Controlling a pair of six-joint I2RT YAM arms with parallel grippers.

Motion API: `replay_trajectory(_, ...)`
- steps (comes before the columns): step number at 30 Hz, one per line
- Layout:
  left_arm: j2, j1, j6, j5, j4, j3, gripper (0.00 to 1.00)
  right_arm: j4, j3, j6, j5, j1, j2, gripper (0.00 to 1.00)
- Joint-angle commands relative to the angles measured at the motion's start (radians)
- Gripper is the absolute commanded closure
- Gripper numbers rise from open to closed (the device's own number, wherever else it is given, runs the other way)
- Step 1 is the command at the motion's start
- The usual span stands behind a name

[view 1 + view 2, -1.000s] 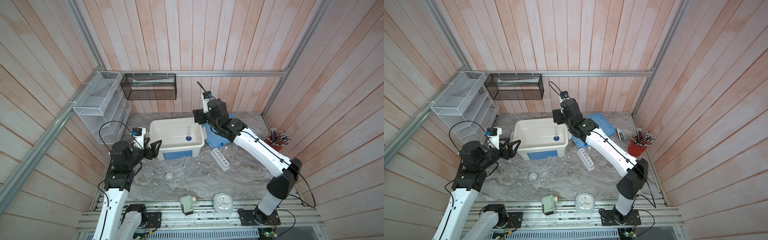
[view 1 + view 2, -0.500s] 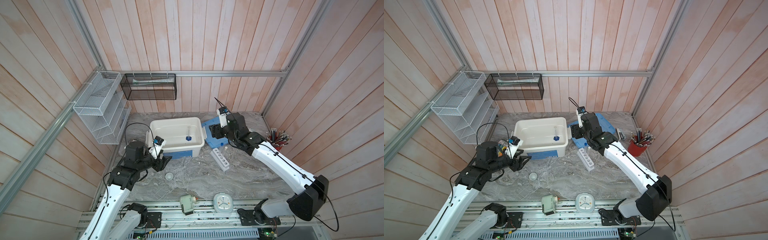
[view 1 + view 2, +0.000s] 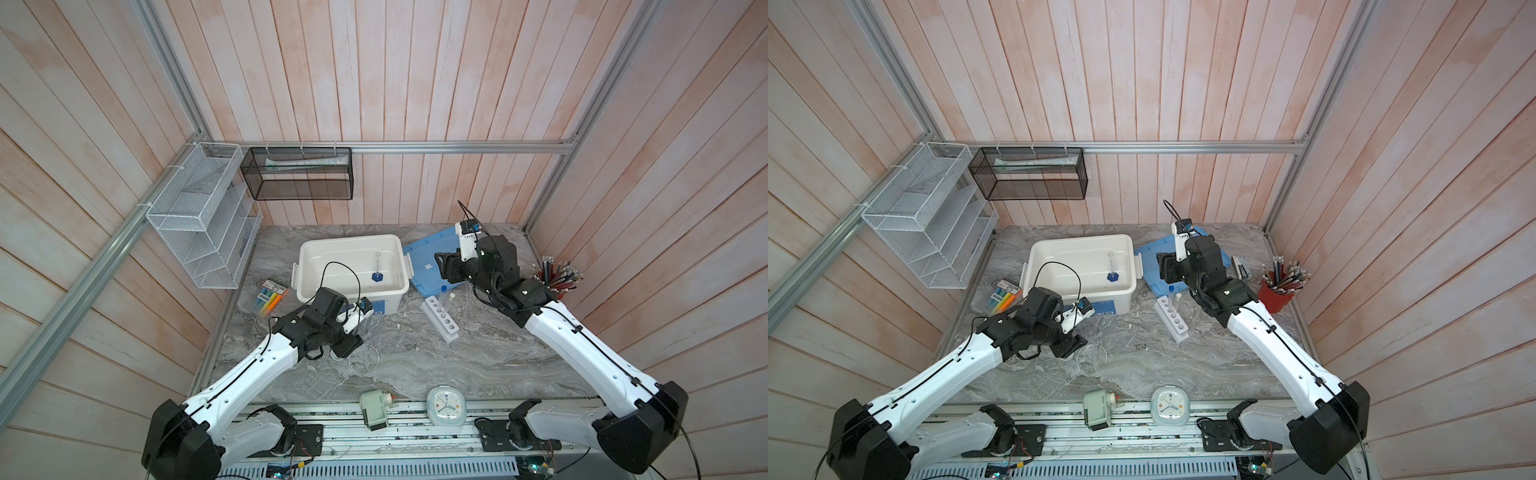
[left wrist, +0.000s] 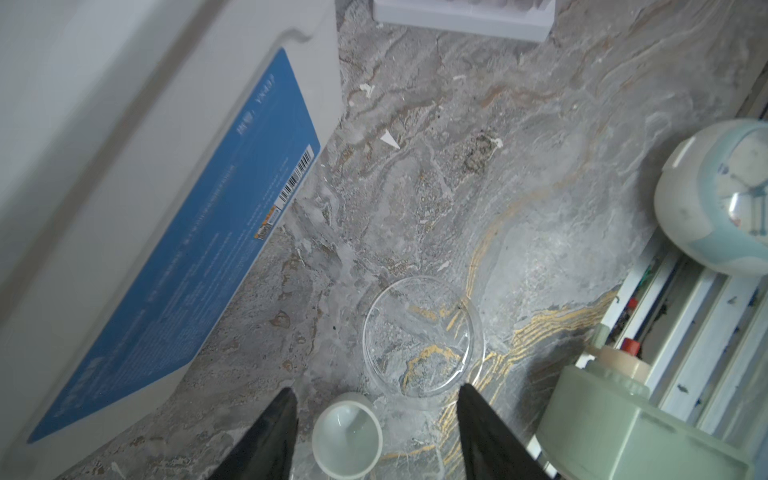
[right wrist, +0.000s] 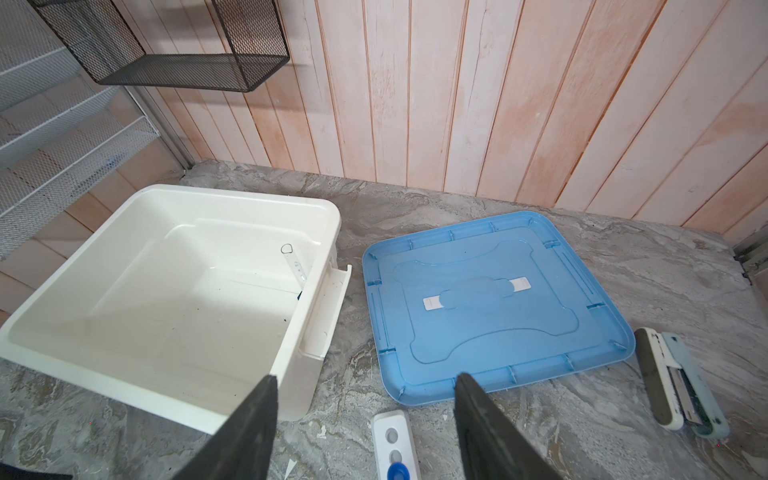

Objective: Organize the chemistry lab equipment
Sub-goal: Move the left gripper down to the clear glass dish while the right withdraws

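A small clear cup (image 4: 347, 440) stands on the marble below the fingers of my left gripper (image 4: 376, 390), which is open and touches neither side of it. Just beyond lies the clear round dish (image 4: 422, 336) (image 3: 365, 357). The blue-based clear cylinder (image 3: 377, 274) (image 5: 296, 266) stands inside the white bin (image 3: 303, 257). My right gripper (image 5: 365, 380) hangs open and empty above the left part of the blue lid, just beyond the far end of the white six-hole rack (image 5: 392, 436) (image 3: 440, 318). A blue-capped tube (image 5: 398, 471) (image 3: 1170, 287) and a white-capped tube (image 3: 1178, 296) stand at the rack's far end.
The blue lid (image 3: 428, 266) lies right of the bin, with a stapler (image 5: 677, 382) past it. A red cup of pencils (image 3: 1275, 291) stands at the right wall. A clock (image 3: 445, 405) and a pale green device (image 3: 374, 409) sit on the front rail. Markers (image 3: 268, 301) lie left of the bin.
My left gripper has come forward from the bin's left corner and down to above the small cup. My right gripper has moved from over the bin rightward to the lid. Both jaws have narrowed somewhat.
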Motion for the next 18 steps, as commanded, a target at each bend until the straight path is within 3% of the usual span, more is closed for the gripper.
replay_trajectory(1, 0.055, -0.019, 0.051, -0.082, 0.008, 0.003, 0.41, 0.041, -0.029, -0.002, -0.021, -0.024, -0.043, 0.35)
replay_trajectory(9, 0.206, -0.03, 0.052, -0.143, 0.072, 0.034, 0.56, 0.054, -0.07, 0.004, -0.057, -0.061, -0.076, 0.36)
replay_trajectory(18, 0.299, -0.049, 0.078, -0.123, 0.089, 0.055, 0.6, 0.068, -0.098, 0.012, -0.086, -0.088, -0.086, 0.37)
